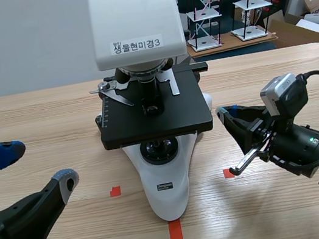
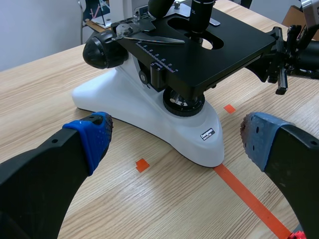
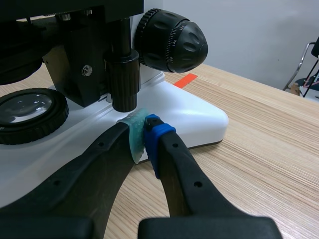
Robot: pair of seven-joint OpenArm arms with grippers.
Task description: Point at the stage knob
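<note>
Left hand point(image 1: 37, 167): spread wide, holding nothing, hovering over the surface point(image 1: 263, 76) well to the left of the microscope point(image 1: 168, 198). It has no part in this.

The stage knob point(image 3: 123, 74) hangs on a vertical shaft under the stage point(image 1: 154, 126), on the microscope's right side, above the white base point(image 3: 199, 112). It's black and finely ribbed, 2 stacked barrels with the lower one wider. The bigger round focus knob point(image 3: 172, 42) sits just beyond it.

Right hand point(image 3: 142, 133): fingers pressed together, pinching nothing, tips aimed up at the knob's lower end from just beneath it. I can't tell if they're touching.

My read: the pointing step is essentially made. Next move needs 1 small nudge up at most, or simply a hold. Stay off the focus knob and don't drag the pads on the base.
</note>
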